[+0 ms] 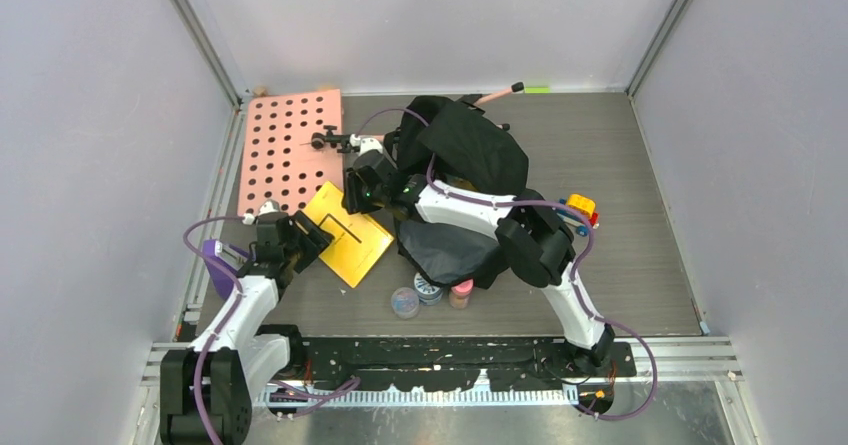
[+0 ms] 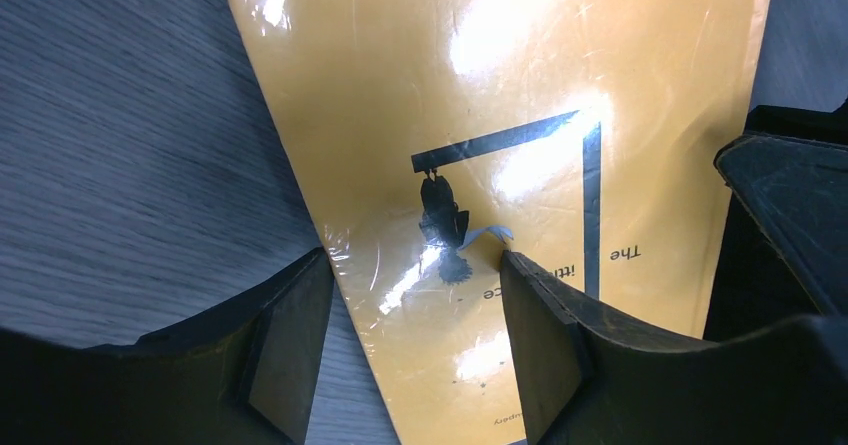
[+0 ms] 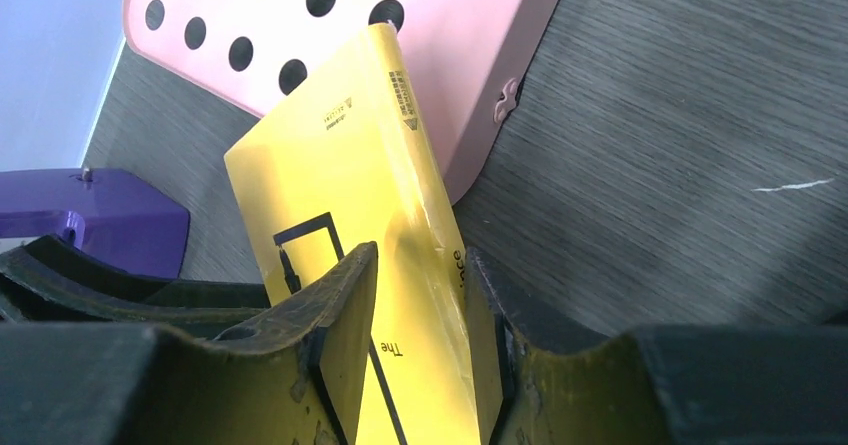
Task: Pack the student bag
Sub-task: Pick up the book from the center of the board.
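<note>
**Status.** The bag (image 1: 470,150) lies crumpled at the centre of the top view, just right of the book (image 1: 350,235). A second fold of it sits lower, under the right arm. Its opening cannot be made out.

The right gripper (image 3: 420,265) is clenched on the book at the spine edge, with one finger on the front cover and the other against the back. That edge is tilted up off the table (image 1: 640,165).

The left gripper (image 2: 410,275) is released, jaws apart. It straddles the book's edge at the bottom of its wrist view, one finger over the cover and one over bare table. No grip is evident.

**Step in hand (judged).** Raise the book and carry it to the bag.

**Procedure.**
1. Use the left gripper as a steady. Either close it on the free edge or withdraw it fully before the lift. A half-engaged finger may drag the glossy cover.
2. Lift with the right gripper until the far corner clears the pink board (image 1: 290,145), which it lies near at upper left.
3. Hold the book by the spine so the pages hang shut.
4. Locate the bag's mouth before carrying. If the fabric has collapsed over it, open it with the free gripper first.
5. Enter spine-first, along the lining.

**Caution.** The slick cover may slip in a narrow pinch. The jars (image 1: 430,293) at lower centre stand just below the bag, so route above them.
</note>
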Tool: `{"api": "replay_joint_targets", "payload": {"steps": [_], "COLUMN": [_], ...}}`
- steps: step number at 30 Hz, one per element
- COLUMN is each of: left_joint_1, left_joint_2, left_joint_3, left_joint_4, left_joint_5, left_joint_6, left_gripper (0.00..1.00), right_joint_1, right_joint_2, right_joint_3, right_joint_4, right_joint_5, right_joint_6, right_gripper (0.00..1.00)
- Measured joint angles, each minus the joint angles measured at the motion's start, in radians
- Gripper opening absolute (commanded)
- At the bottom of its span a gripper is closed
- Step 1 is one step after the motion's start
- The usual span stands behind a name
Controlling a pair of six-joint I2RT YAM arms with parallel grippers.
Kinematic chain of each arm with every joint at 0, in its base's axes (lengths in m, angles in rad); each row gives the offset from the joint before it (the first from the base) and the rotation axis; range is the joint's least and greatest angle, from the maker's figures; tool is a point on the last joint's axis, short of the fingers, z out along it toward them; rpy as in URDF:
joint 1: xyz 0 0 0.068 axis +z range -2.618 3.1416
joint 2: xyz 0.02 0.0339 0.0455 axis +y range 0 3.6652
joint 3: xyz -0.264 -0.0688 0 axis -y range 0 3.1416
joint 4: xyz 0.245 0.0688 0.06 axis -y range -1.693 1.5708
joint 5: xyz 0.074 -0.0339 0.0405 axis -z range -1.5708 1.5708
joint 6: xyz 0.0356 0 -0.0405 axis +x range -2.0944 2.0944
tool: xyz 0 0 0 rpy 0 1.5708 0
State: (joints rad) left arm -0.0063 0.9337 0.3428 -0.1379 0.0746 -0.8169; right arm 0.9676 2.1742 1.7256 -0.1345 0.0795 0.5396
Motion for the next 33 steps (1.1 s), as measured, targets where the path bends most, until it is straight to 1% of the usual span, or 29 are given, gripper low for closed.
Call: {"api": "replay_joint_targets", "payload": {"steps": [3, 9, 13, 17, 21, 28, 33], "left_joint_1": [-0.001, -0.006, -0.008, -0.008, -0.008, -0.008, -0.008], "left_joint_2": [0.029, 0.063, 0.076, 0.077, 0.074, 0.068, 0.068], "left_joint_3": [0.003, 0.020, 0.033, 0.037, 0.039, 0.039, 0.039], "left_joint_4": [0.020, 0.032, 0.032, 0.034, 0.033, 0.033, 0.035], "left_joint_5": [-0.003, -0.014, -0.022, -0.029, -0.037, -0.044, -0.043], "left_joint_6": [0.018, 0.032, 0.040, 0.042, 0.043, 0.045, 0.044], "left_gripper": [0.62, 0.59, 0.57, 0.56, 0.55, 0.53, 0.52], "right_joint_1": [-0.016, -0.049, -0.068, -0.079, -0.080, -0.080, -0.076], "right_joint_2": [0.018, 0.026, 0.041, 0.068, 0.086, 0.119, 0.138], "right_joint_3": [0.000, 0.002, 0.035, 0.080, 0.116, 0.167, 0.169], "right_joint_4": [0.014, 0.021, -0.019, -0.079, -0.129, -0.194, -0.225], "right_joint_5": [-0.039, -0.142, -0.213, -0.259, -0.275, -0.272, -0.259], "right_joint_6": [-0.013, -0.026, -0.050, -0.087, -0.117, -0.147, -0.150], "right_gripper": [0.47, 0.64, 0.68, 0.70, 0.71, 0.72, 0.73]}}
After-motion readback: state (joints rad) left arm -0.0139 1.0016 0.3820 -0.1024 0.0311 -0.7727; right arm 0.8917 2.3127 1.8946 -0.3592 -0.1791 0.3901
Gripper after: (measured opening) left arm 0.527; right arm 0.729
